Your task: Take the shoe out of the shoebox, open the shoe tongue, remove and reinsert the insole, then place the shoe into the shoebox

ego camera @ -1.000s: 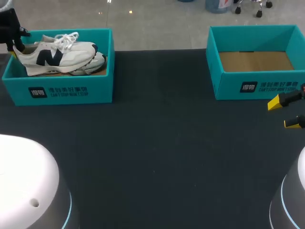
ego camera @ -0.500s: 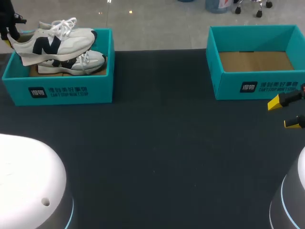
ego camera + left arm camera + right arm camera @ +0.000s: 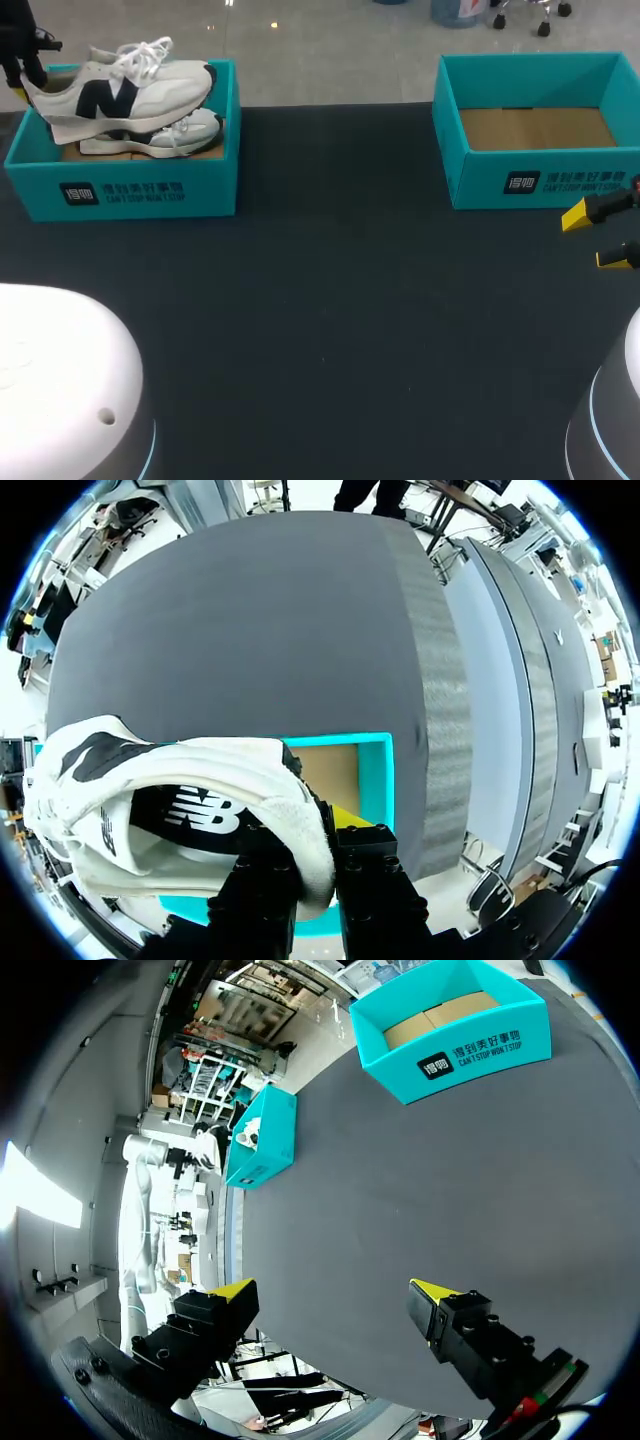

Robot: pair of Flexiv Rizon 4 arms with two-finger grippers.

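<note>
A white sneaker with a dark logo hangs level above the left teal shoebox, its sole just over the rim. My left gripper is shut on its heel at the box's far left end. In the left wrist view the heel collar of the sneaker is pinched in my left gripper, with the shoebox below. A second sneaker lies inside the box. My right gripper stands open near the table's right edge, holding nothing; the right wrist view shows the right gripper over bare mat.
A second teal shoebox, holding only brown card, stands at the back right, just behind my right gripper; in the right wrist view that box lies ahead of the fingers. Dark mat covers the table between the boxes.
My left gripper has lifted the sneaker by its heel up out of the left box, uncovering the second sneaker beneath, then carried it slightly right. The right arm has not moved.
</note>
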